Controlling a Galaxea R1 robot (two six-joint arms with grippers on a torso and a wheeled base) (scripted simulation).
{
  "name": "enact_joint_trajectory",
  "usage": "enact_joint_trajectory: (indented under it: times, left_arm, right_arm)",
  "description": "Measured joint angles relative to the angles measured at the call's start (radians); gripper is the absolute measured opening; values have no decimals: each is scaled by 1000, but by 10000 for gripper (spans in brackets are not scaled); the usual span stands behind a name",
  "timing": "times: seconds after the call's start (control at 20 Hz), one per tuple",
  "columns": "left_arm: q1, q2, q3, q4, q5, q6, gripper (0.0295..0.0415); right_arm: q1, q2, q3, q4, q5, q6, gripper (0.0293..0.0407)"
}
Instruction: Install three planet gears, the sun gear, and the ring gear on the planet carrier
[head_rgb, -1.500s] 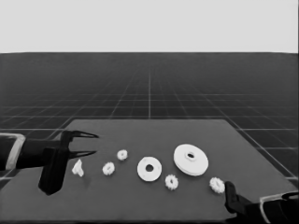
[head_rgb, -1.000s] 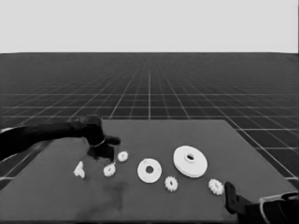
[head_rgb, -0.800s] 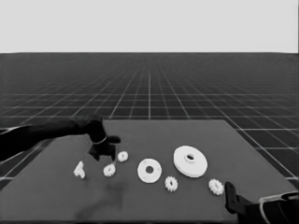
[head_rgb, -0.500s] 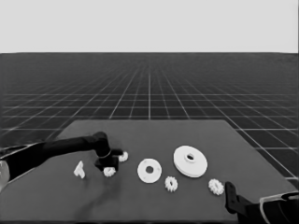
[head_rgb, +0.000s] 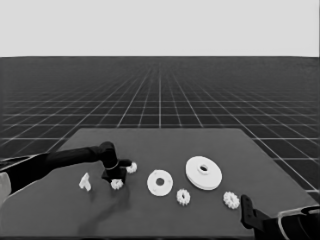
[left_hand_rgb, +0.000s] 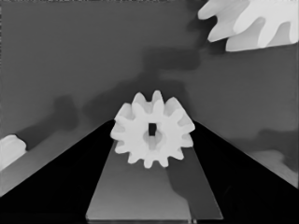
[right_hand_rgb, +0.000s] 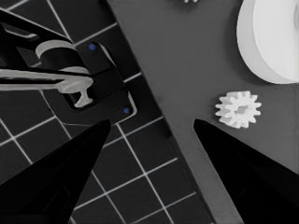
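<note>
1. Sitting at 3 o'clock of table centre, the larger round part looks thick and rigid; untouched.
2. The smaller round part, near centre, is flat and stiff; its hole is bare.
3. The left gripper straddles a planet gear at 9 o'clock, fingers apart; judged light, hard, best pinched across the teeth.
4. The parked right gripper is spread at 5 o'clock.
5. Contact stays unclear.

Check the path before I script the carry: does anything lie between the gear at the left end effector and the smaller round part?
Nothing visible does. The gear sits between the left end effector's open fingers; bare table separates it from the smaller round part.
</note>
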Motion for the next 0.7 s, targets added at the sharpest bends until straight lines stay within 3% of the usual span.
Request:
enact_joint_trajectory:
  times: [0.2, 0.3, 0.4, 0.7]
  left_arm:
    - [0, 0, 0, 0, 0, 0, 312]
    - [-123, -44, 112, -105, 76, -48, 312]
    - [-177, -51, 132, -150, 97, -56, 312]
    - [-202, -53, 136, -174, 107, -58, 312]
  right_arm:
    - [0, 0, 0, 0, 0, 0, 385]
    - [0, 0, 0, 0, 0, 0, 385]
    - [0, 0, 0, 0, 0, 0, 385]
    - [0, 0, 0, 0, 0, 0, 385]
